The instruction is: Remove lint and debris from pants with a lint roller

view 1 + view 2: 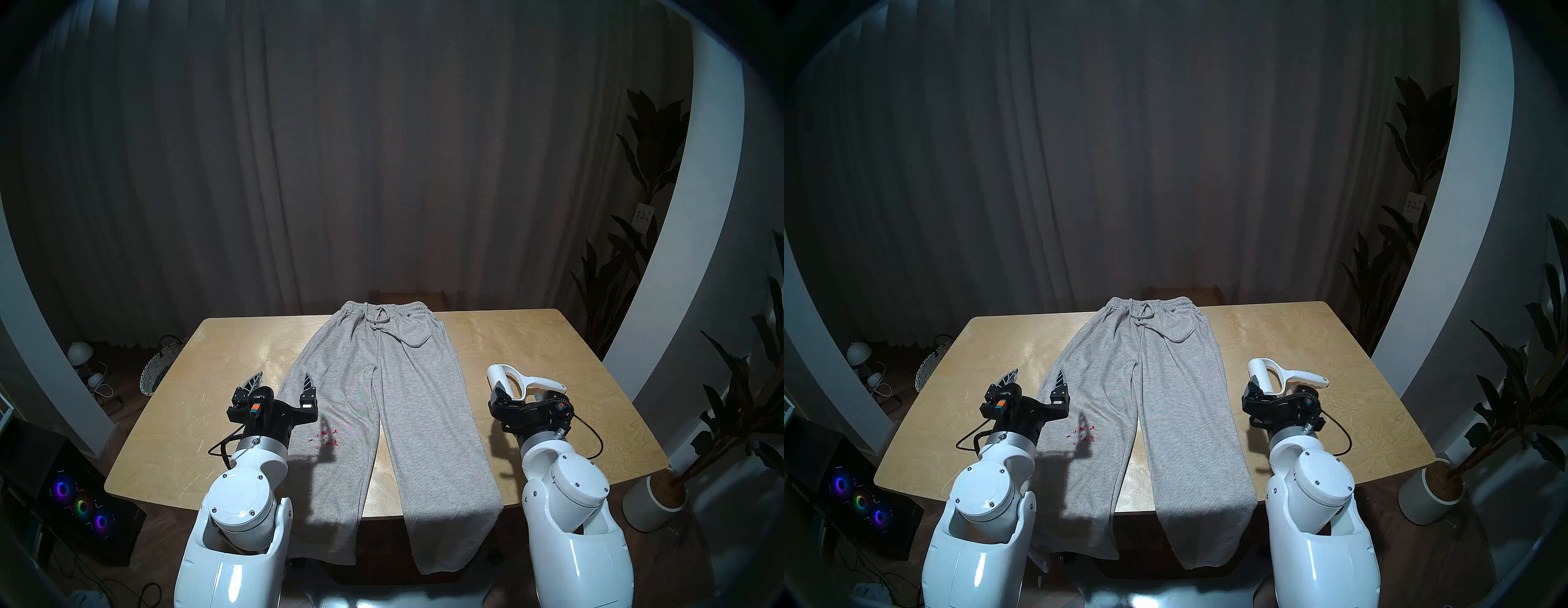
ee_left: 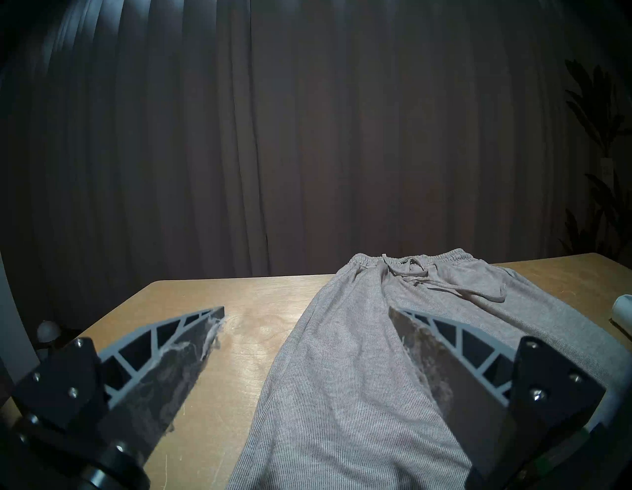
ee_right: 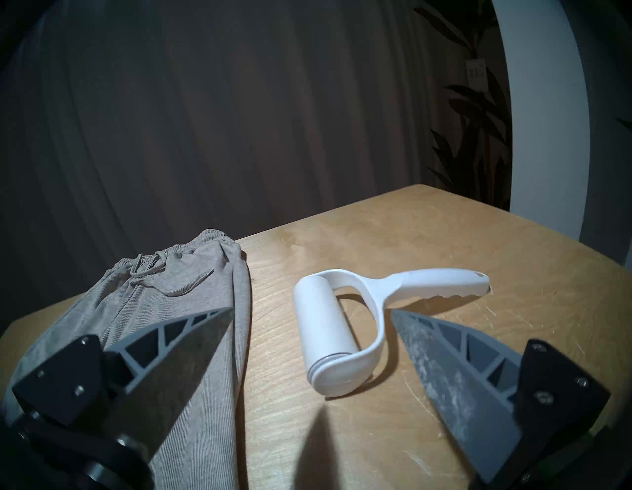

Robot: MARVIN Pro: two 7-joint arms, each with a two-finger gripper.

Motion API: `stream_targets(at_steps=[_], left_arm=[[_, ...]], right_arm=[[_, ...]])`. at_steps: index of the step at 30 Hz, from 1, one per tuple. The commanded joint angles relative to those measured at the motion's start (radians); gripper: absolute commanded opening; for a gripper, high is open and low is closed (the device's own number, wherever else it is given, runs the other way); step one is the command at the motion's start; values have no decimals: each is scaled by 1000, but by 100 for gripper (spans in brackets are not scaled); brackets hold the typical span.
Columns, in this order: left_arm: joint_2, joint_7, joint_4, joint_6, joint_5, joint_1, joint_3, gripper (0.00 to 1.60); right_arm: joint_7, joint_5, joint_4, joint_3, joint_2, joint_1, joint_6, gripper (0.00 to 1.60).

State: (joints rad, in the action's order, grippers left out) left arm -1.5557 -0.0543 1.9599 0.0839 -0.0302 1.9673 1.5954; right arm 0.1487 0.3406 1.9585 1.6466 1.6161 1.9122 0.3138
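1. White plastic lint roller [image 3: 345,328]: lies on the wooden table [image 1: 551,339], just beside the outer edge of the pants' right leg and not touching it; cylinder toward the pants, handle pointing away to the right. Nothing grips it.
2. Grey sweatpants, the pants [image 1: 373,382]: spread flat, waistband at the far edge, both cuffs hanging off the near edge.
3. Red-pink lint and debris [image 1: 324,438]: a small cluster on the left leg, near my left gripper, well apart from the roller.
4. Right gripper [image 3: 311,314]: fingers spread wide, empty, hovering just short of the roller with the cylinder between the tips.
5. Left gripper [image 1: 282,380]: fingers spread wide, empty, straddling the left leg's outer edge; grey fluff clings to its pads [image 2: 191,359].
6. Risks, as I judge them:
   - Closing on the cylinder rather than the handle would stick the pads to the sheet and stop it rolling.
   - The handle tapers and has a notched edge; a shallow pinch could let it twist or skid across the table.
   - Loose fabric may bunch under the roller and scatter the flecks unless the left gripper pins the leg.
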Motion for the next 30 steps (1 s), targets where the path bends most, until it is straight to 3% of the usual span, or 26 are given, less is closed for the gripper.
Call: stream_targets(at_steps=[1,6,10,20,29,30], left_arm=[[7,21,20,17,17,-21,1,160],[17,48,9,45,43,-41,9,160],[35,74,-4,64,52,-50,10,160],[41,83,-34,73,71,-77,30,160],[73,87,-96,62,52,-115,50,160],[73,88,-106,58,52,-121,52,160]], right_arm=[[6,213,43,59,24,-58,91,160],[53,386,53,99,24,-82,206,160],[93,461,58,114,24,-94,256,160],[244,804,46,200,28,-121,194,160],[392,1014,13,307,14,-193,182,160],[438,1055,6,317,13,-208,180,160]])
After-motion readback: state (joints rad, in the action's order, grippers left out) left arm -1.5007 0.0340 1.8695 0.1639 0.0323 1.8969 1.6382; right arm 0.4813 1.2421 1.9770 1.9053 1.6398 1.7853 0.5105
